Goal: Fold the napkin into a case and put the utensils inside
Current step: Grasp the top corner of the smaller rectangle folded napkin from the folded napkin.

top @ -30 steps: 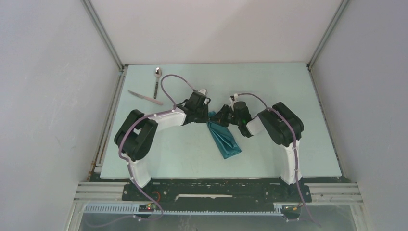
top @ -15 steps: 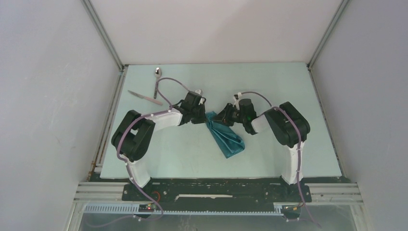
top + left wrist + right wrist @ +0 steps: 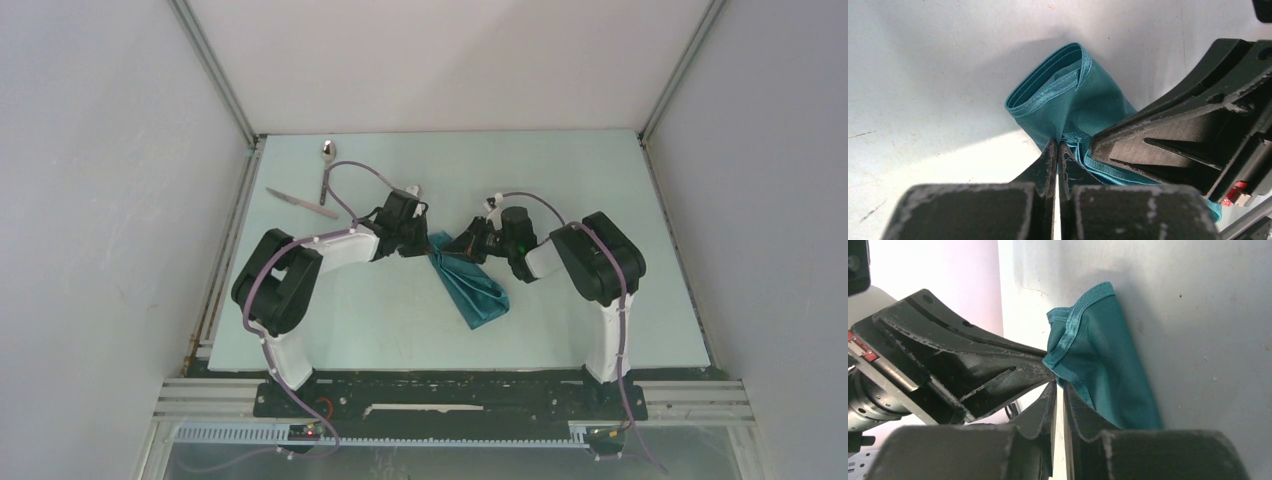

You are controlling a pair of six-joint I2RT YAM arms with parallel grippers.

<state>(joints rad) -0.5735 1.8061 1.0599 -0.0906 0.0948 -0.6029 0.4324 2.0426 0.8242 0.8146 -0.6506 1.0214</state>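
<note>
The teal napkin (image 3: pixel 472 287) lies as a narrow folded strip mid-table, its far end lifted between both grippers. My left gripper (image 3: pixel 427 240) is shut on a hemmed layer of the napkin (image 3: pixel 1068 95), with its tips (image 3: pixel 1057 146) pinched on the cloth. From the right, my right gripper (image 3: pixel 457 245) meets it, and its jaws (image 3: pixel 1059 386) are nearly together on the napkin's (image 3: pixel 1108 370) hem. The far end gapes open like a pocket mouth. The spoon (image 3: pixel 326 168) and knife (image 3: pixel 301 203) lie at the far left, away from both grippers.
White walls enclose the table on three sides, with metal rails (image 3: pixel 222 250) along its edges. The left arm's purple cable (image 3: pixel 355 172) loops over the table close to the utensils. Each wrist view is crowded by the other gripper's black fingers (image 3: pixel 1188 125).
Both arms have shifted slightly, the right one a little to the right. The napkin's near end has swung a bit rightward. Utensils have not moved.
</note>
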